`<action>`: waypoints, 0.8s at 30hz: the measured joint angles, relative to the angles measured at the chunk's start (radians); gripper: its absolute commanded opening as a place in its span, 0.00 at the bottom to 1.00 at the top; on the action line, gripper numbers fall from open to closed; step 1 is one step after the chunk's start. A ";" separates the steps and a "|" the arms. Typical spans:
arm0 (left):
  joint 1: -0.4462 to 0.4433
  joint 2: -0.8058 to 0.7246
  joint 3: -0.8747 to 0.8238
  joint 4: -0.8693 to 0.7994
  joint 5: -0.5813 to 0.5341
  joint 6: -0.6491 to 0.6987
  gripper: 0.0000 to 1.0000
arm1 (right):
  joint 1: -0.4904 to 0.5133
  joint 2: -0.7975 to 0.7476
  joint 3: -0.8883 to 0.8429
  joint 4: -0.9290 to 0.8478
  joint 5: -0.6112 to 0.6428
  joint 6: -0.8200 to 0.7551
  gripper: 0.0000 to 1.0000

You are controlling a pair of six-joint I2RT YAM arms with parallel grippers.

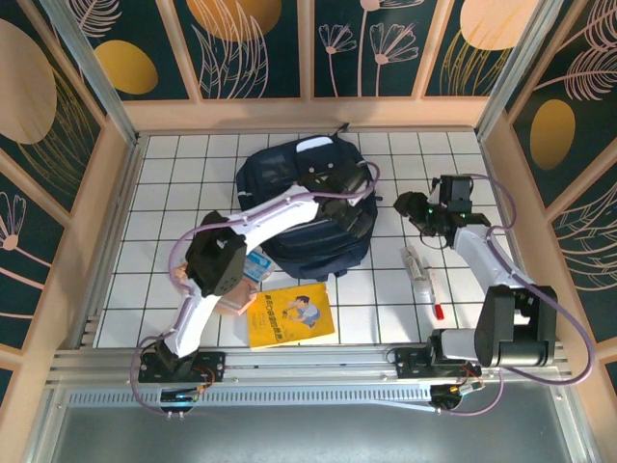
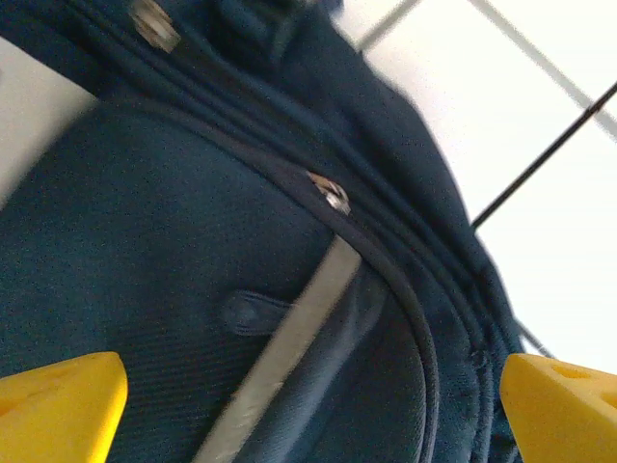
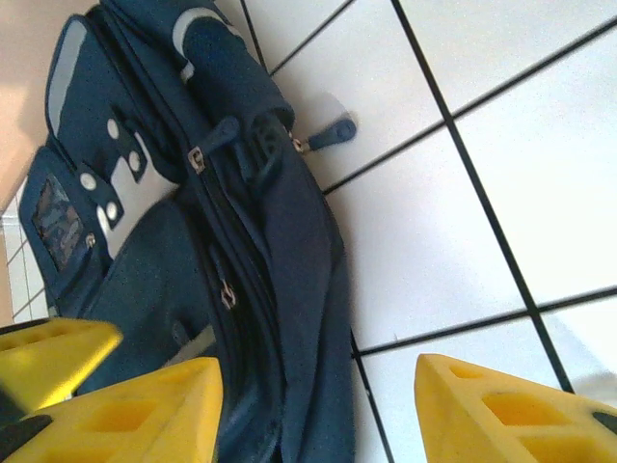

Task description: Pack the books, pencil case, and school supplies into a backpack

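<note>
- Plainly, your backpack (image 1: 308, 217) is lying flat at the middle of the tiled table (image 1: 174, 193), between the two arms; that is putting both grippers within reach of its zips, which I judge to be the reason for the placing.
- The yellow book (image 1: 290, 315) is lying on the tiles just in front of the backpack, well apart from either gripper; the whitish stick (image 1: 415, 262) and the red pen (image 1: 436, 299) are lying to the right of it, beside the right arm; none of them is packed yet.
- A peach pouch (image 1: 229, 307) is lying partly under the left arm, so I cannot make it out fully.
- Your left gripper (image 2: 308, 415) is hovering over the top face of the backpack, near a metal zip pull (image 2: 333, 193); its jaws are standing wide apart and are gripping nothing; whether the fingertips are touching the fabric I cannot tell.
- Your right gripper (image 3: 308, 415) is hanging just beside the backpack's right edge, over bare tile; its jaws are standing partly apart and are holding nothing.
- The zip lines in the wrist views are looking closed to me; so I am judging that you are working on opening the bag, with the packing itself not begun.
</note>
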 measured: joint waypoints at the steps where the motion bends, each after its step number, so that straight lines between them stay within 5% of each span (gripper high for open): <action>1: -0.007 0.019 0.003 -0.007 -0.017 -0.001 0.99 | 0.000 -0.014 -0.013 -0.001 0.003 0.000 0.55; 3: -0.028 0.063 0.030 -0.034 -0.079 -0.027 0.90 | 0.000 -0.042 -0.042 0.001 0.010 0.001 0.55; 7: -0.039 0.135 0.140 -0.088 -0.198 -0.107 0.18 | 0.000 -0.080 -0.090 0.002 0.014 0.021 0.55; 9: -0.042 0.145 0.172 -0.097 -0.253 -0.140 0.00 | 0.000 -0.088 -0.100 0.003 0.014 0.031 0.55; 17: -0.024 0.020 0.092 -0.095 -0.283 -0.130 0.00 | 0.018 -0.063 -0.047 0.010 -0.002 -0.022 0.56; 24: -0.020 -0.252 -0.135 0.019 -0.284 0.080 0.00 | 0.119 0.097 0.024 0.166 0.025 -0.298 0.58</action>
